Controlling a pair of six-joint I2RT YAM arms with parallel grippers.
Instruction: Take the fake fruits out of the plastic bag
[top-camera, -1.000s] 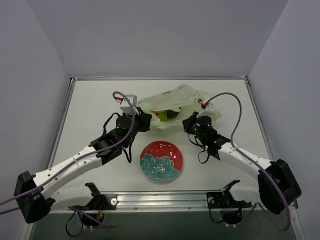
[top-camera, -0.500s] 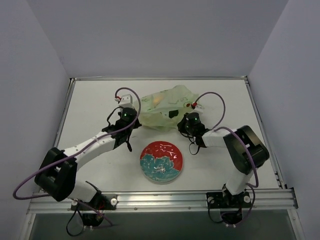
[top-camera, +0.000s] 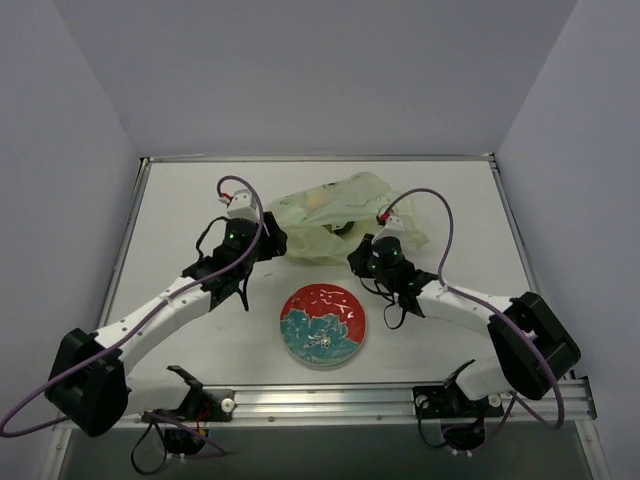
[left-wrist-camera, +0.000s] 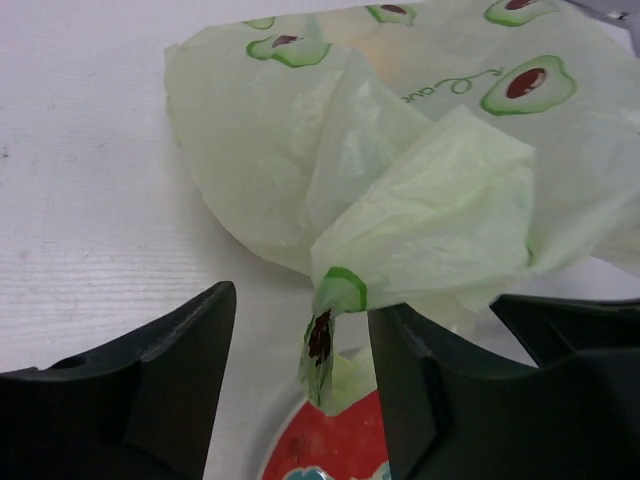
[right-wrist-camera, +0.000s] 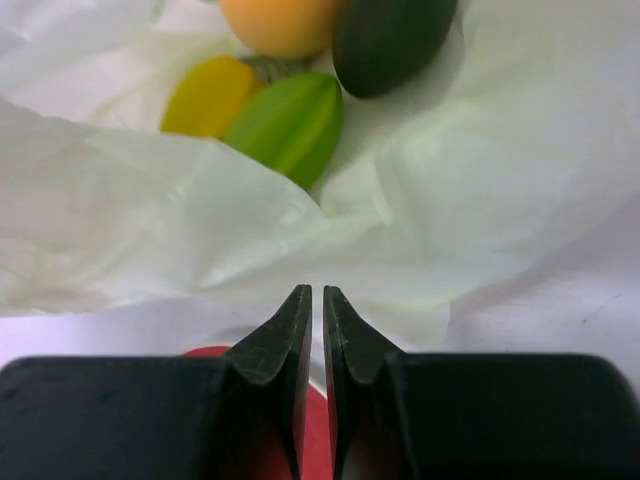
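Just behind the floral plate (top-camera: 322, 324), the crumpled plastic bag (top-camera: 340, 195) holds the fake fruits (right-wrist-camera: 290, 125) on the table (top-camera: 170, 200), a twisted corner dangling ungripped between the parted jaws of the left gripper (left-wrist-camera: 300, 305), while the jaws of the right gripper (right-wrist-camera: 317, 295) sit nearly closed and empty at its loose film.

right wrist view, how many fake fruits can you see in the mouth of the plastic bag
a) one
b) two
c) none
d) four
d: the orange fruit, dark green fruit, yellow fruit and light green fruit all lie together in the open mouth of the plastic bag.
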